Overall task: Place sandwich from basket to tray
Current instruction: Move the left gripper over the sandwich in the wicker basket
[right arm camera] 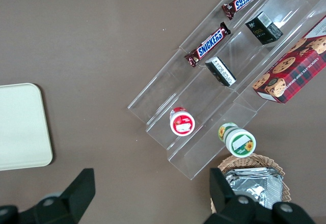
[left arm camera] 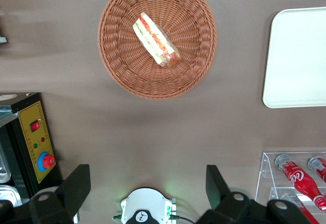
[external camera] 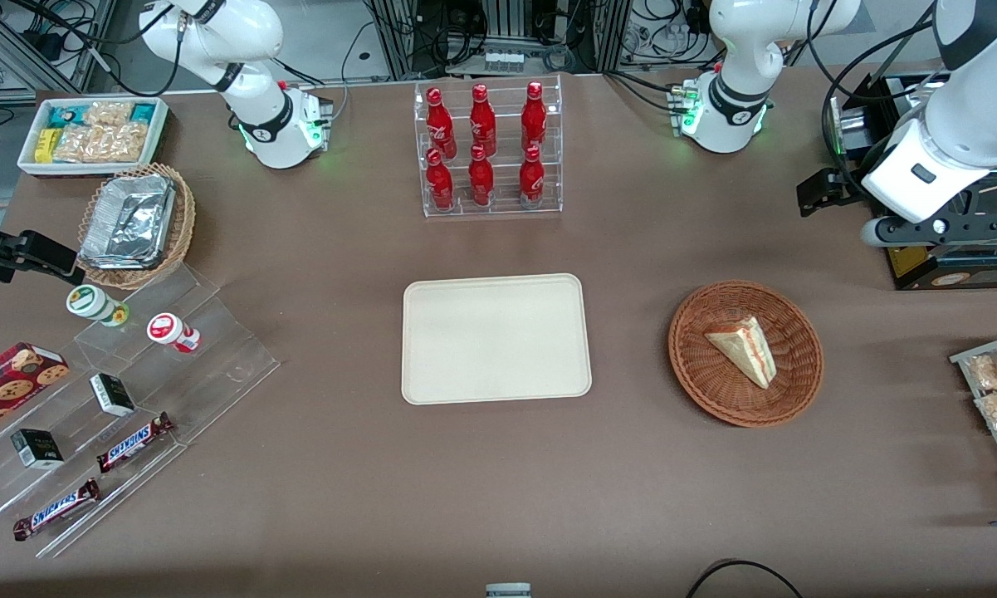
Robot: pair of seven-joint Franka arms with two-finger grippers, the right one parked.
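You see the wrapped sandwich (external camera: 743, 349) lying flat in the reddish wicker basket (external camera: 697, 365), frame right; the cream tray (external camera: 496, 338) sits bare at centre. The gripper (left arm camera: 147, 186) hangs high, jaws apart.

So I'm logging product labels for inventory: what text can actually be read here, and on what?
"SNICKERS": two chocolate bars on the clear stepped stand.
"CHOCOLATE CHIP": red cookie box; the rest is too small.
Red bottles: white script, not clearly readable.
Small black boxes, two jar lids: unreadable.
The gripper, jaws open, hangs high above the table, no text.

Left arm raised at the working arm's end of the worktop, end effector (left arm camera: 147, 183) held high, facing down, fingers (left arm camera: 76, 183) spread wide, gripping nothing
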